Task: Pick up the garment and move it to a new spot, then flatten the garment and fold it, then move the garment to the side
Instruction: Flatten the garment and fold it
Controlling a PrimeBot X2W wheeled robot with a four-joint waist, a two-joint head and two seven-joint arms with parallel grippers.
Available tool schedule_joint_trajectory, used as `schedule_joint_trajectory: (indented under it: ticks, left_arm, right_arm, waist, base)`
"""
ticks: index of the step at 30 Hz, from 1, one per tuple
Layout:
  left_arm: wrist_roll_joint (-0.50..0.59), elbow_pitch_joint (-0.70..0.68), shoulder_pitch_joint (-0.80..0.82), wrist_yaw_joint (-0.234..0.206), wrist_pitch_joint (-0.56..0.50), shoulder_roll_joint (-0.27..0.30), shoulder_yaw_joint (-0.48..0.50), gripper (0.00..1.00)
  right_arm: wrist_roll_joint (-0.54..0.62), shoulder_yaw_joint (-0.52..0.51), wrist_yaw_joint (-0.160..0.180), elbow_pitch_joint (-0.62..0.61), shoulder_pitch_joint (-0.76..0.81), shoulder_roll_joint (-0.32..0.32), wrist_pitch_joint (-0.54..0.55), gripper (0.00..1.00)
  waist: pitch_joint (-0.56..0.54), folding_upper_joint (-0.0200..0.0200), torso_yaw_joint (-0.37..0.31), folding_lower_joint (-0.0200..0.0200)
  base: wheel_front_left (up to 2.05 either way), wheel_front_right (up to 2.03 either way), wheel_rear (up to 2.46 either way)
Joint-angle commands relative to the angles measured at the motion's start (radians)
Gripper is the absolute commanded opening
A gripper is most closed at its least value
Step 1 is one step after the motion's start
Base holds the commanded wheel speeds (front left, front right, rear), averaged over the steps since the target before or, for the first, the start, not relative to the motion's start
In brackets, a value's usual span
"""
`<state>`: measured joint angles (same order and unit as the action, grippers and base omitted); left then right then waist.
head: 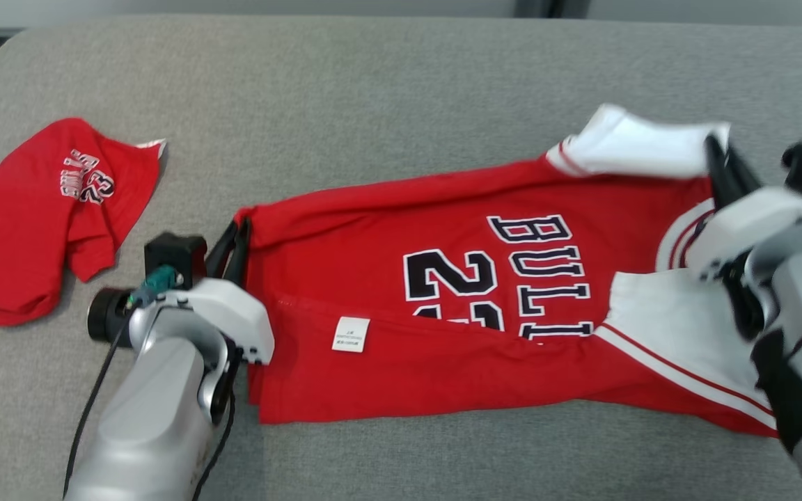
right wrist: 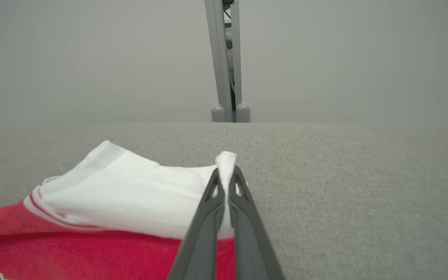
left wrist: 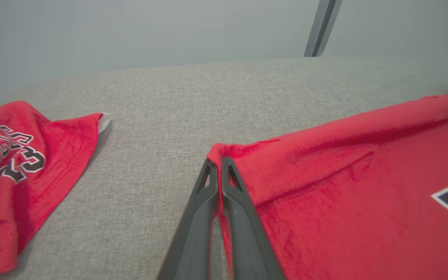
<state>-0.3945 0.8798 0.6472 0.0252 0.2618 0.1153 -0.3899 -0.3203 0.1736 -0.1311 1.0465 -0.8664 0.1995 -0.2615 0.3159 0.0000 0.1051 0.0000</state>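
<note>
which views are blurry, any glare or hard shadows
Head view: right gripper motion-smeared, jersey lettering crisp. Left wrist view: soft focus, faint shadow beside the other red shirt. Right wrist view: flat even light, white sleeve nearly washed out; no glare.

Plain lab or test room, by the look. Wide grey fabric-covered work surface (head: 401, 76), bare pale wall (right wrist: 91, 58) behind it, grey metal post (right wrist: 226, 58) against that wall.

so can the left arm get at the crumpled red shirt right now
Probably not yet: the left tool is shut on a corner of the jersey. Nothing stands between it and the crumpled red shirt, so it should reach after letting go.
</note>
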Motion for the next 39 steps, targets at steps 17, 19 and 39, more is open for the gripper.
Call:
schedule_joint_trajectory:
  ticks: [17,19,39]
  left_arm:
    - [0.071,-0.003,-0.235,0.022,0.004,-0.008,0.122,0.00]
    - [0.078,-0.011,-0.250,0.022,0.004,-0.011,0.136,0.00]
    - [0.178,-0.245,-0.535,-0.055,0.004,-0.060,0.286,1.00]
  right_arm:
    - [-0.185,0.001,0.001,-0.150,0.371,-0.019,-0.005,0.00]
    - [-0.193,0.005,0.001,-0.148,0.387,-0.020,-0.005,0.00]
    - [-0.184,-0.028,0.000,-0.135,0.429,-0.009,0.044,1.00]
  waist:
    - [-0.174,0.0000,-0.090,0.0000]
    - [-0.183,0.0000,-0.090,0.0000]
    - [-0.217,0.0000,-0.038,0.0000]
  base:
    - [0.00,0.00,0.00]
    - [0.00,0.00,0.00]
    - [0.00,0.00,0.00]
